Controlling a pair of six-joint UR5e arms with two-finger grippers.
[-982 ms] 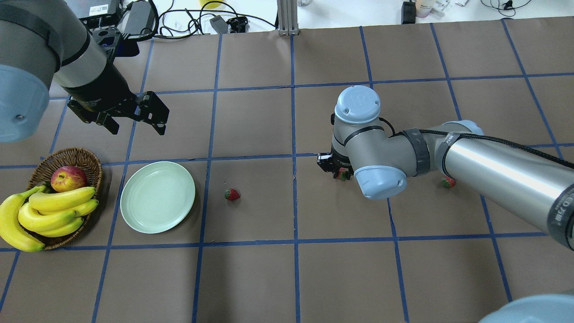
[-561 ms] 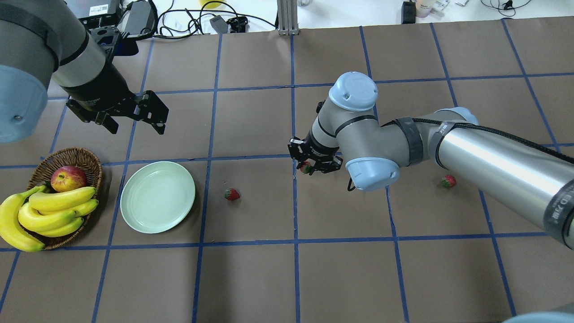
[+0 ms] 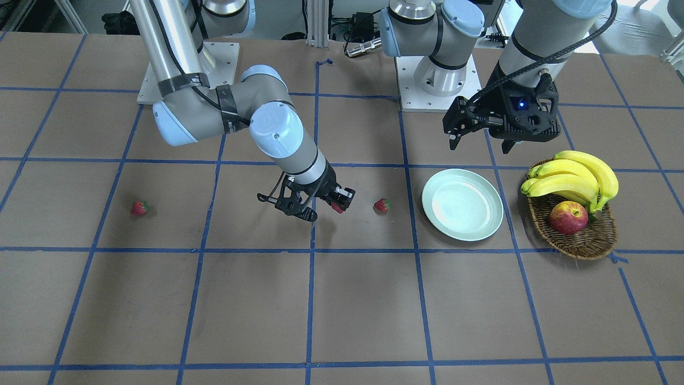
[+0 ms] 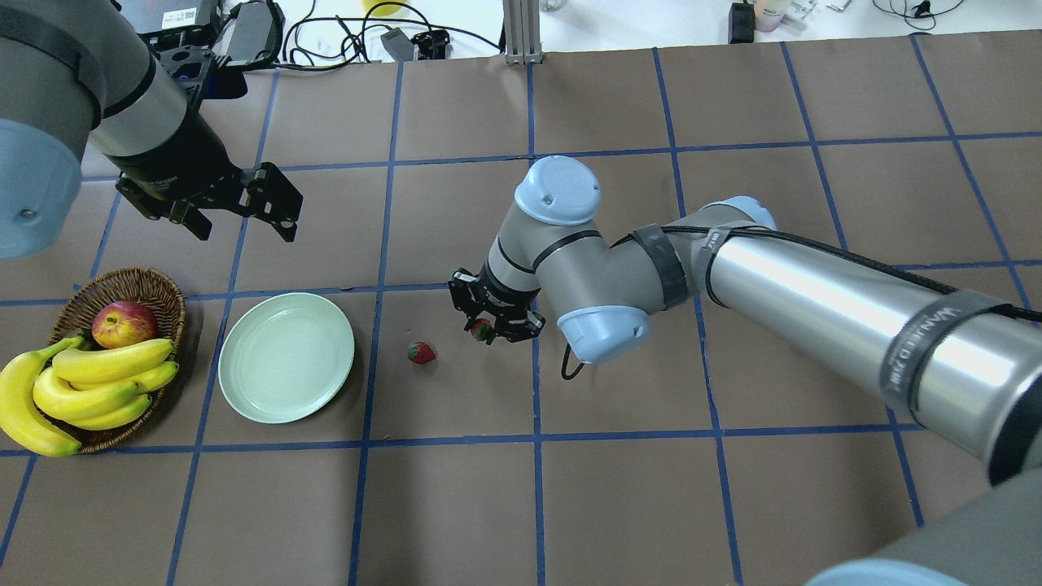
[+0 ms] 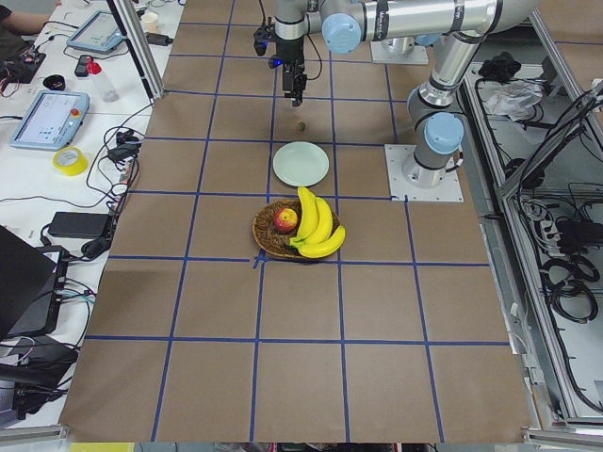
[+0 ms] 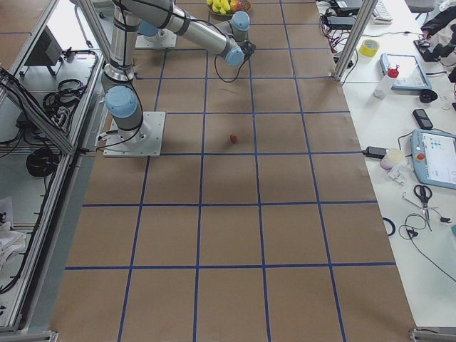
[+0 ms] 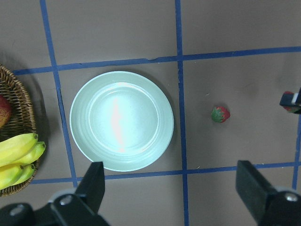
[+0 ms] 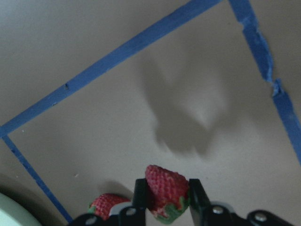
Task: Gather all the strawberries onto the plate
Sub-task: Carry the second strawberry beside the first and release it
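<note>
My right gripper [image 4: 483, 330] is shut on a strawberry [image 8: 165, 186] and holds it above the table, right of the plate; it also shows in the front view [image 3: 336, 207]. A second strawberry [image 4: 421, 352] lies on the table between that gripper and the pale green plate [image 4: 286, 358], which holds nothing. A third strawberry [image 3: 139, 208] lies far off on the robot's right side, hidden by the right arm in the overhead view. My left gripper [image 4: 247, 228] is open and empty, hovering beyond the plate, looking down on the plate [image 7: 121, 120] and the second strawberry [image 7: 219, 114].
A wicker basket [image 4: 122, 286] with a red-yellow apple [image 4: 124, 323] and a bunch of bananas [image 4: 98, 382] stands left of the plate. Cables and boxes lie beyond the table's far edge. Blue tape lines grid the brown table.
My right arm has swung left with the strawberry in its gripper, from the table's right half to just right of the second strawberry. The left arm has barely moved.
</note>
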